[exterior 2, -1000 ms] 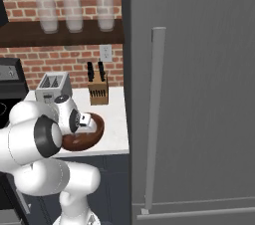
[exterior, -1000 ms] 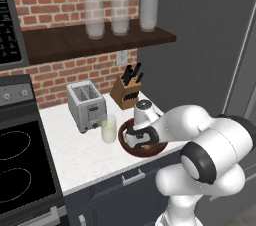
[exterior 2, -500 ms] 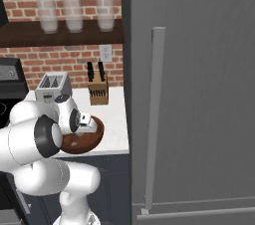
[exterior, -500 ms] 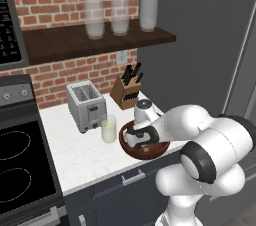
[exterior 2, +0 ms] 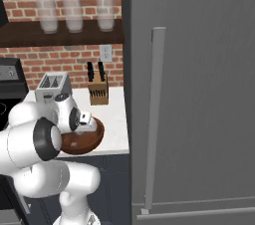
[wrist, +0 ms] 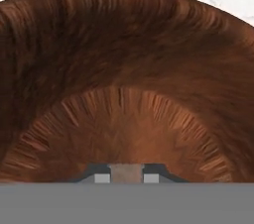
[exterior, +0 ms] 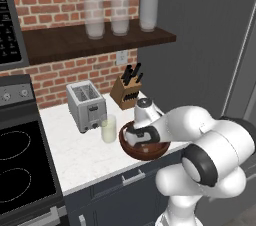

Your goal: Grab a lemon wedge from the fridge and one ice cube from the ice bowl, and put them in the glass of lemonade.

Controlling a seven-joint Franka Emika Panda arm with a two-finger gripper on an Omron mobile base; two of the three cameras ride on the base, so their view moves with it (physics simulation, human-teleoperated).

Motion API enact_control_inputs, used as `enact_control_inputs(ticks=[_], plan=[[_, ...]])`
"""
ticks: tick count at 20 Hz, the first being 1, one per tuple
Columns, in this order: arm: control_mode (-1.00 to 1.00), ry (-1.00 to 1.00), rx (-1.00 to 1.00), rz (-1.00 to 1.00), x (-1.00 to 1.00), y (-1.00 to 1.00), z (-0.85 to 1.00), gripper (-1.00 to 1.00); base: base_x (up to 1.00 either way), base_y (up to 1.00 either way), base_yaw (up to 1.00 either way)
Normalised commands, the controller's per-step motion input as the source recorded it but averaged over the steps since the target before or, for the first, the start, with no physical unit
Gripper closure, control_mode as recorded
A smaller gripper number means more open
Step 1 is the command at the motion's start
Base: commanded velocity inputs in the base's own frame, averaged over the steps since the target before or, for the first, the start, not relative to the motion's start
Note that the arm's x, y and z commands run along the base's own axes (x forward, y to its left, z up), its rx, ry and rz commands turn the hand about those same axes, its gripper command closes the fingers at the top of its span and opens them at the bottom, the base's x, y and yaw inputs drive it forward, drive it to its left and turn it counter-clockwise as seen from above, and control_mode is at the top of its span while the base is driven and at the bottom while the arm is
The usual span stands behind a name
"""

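**Left base view: hand stays low in the ice bowl**

Toaster [exterior: 86,105], then the glass of lemonade [exterior: 108,129] just beside the ice bowl [exterior: 145,150]. The gripper [wrist: 126,174] remains deep in the bowl, little changed from half a second ago, fingertips [wrist: 101,177] narrowly apart around a small pale piece, seemingly the ice cube [wrist: 126,172]. Right, the fridge [exterior 2: 199,89] stands closed.

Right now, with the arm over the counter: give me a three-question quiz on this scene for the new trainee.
1. True or false: the fridge door is open.
2. The pincer is down inside: A a shelf glass, B the ice bowl, C the stove.
3. In the left base view, what stands between the toaster and the ice bowl?

Key: 1 false. 2 B. 3 the glass of lemonade.
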Motion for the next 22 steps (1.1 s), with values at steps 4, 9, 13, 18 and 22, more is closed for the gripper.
enact_control_inputs(ticks=[4, 9, 13, 18, 22], plan=[[-1.00, 0.00, 0.00, 0.00, 0.00, 0.00, 0.49, 1.00, 0.00, 0.00, 0.00], [-1.00, 0.01, 0.01, 0.00, 0.00, 0.00, 0.48, 1.00, 0.00, 0.00, 0.00], [-1.00, 0.00, 0.03, 0.00, -0.12, 0.00, 0.49, 1.00, 0.00, 0.00, 0.00], [-1.00, -0.06, 0.03, 0.00, -0.18, 0.01, 0.42, 1.00, 0.00, 0.00, 0.00], [-1.00, -0.07, 0.03, 0.04, -0.37, 0.13, 0.40, 1.00, 0.00, 0.00, 0.00]])
